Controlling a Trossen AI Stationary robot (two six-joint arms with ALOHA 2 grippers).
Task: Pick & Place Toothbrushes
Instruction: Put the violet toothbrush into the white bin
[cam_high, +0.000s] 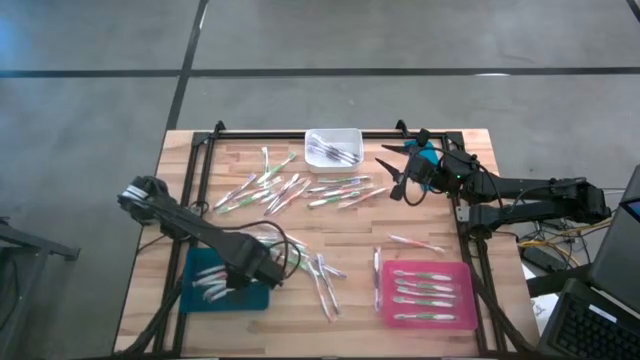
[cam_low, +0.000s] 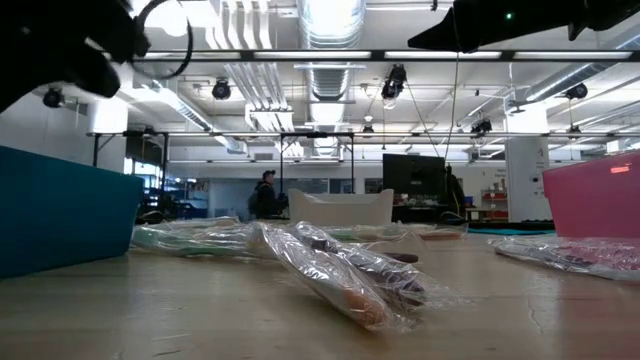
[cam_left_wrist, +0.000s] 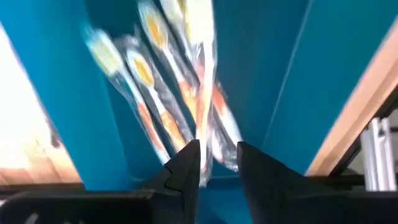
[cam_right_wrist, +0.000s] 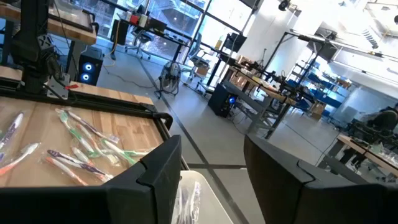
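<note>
Toothbrushes (cam_high: 300, 190) from above: loose pile mid-table; my left gripper (cam_high: 240, 275) over teal tray (cam_high: 200, 262). Left wrist: fingers slightly parted with nothing held. Right gripper (cam_right_wrist: 211, 180) open, empty, by bin (cam_high: 333, 147).

Table (cam_high: 300, 320): light wood planks, black frame. Left tray (cam_high: 200, 297): teal, holding clear-wrapped toothbrushes (cam_left_wrist: 155, 93) with orange-yellow accents. Right tray (cam_high: 462, 272): pink, its brushes white with green and pink. Bin (cam_high: 352, 134): white. Both arms: black; a teal part lies under the right one.
</note>
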